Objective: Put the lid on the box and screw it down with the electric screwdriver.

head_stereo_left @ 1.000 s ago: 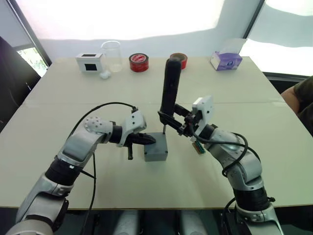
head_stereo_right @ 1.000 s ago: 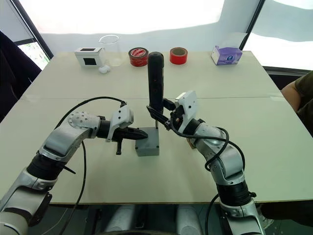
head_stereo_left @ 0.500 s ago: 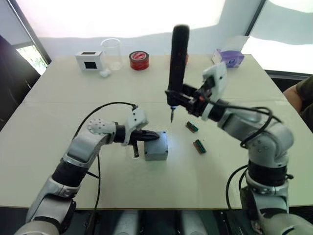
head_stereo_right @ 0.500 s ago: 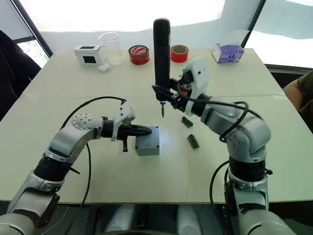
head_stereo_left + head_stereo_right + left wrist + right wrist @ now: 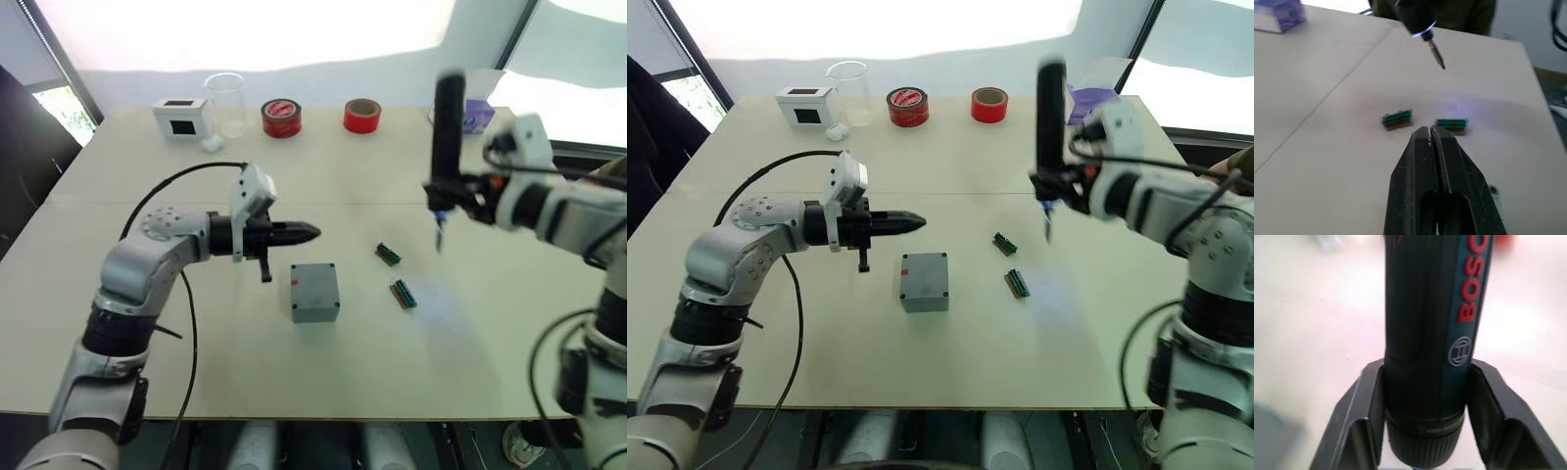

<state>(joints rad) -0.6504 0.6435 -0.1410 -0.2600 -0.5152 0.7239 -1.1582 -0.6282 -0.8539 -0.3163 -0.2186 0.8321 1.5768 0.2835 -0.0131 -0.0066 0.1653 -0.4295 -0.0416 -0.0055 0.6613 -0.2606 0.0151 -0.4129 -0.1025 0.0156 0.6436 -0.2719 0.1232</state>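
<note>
Pulling both arms clear of the box now. A second ago the electric screwdriver stood bit-down on the box's far corner, with our left gripper braced on top of it. Now the right gripper, still clamped around the driver's lower barrel, has swung it well off to the right, above the bare table; the tip light is on and the bit points down, past the two green connectors.

The left gripper has lifted off too, its fingers pressed together on nothing, and hovers just behind and left of the box.

The box sits alone mid-table with the lid on top, flush to the edges. Dark spots at the corners could be seated screws, but we can't confirm that.

Our read: the screwing is done, or at least this corner is. If so, what remains is setting the driver down.

The tape rolls, beaker and tissue pack at the far edge are untouched.
</note>
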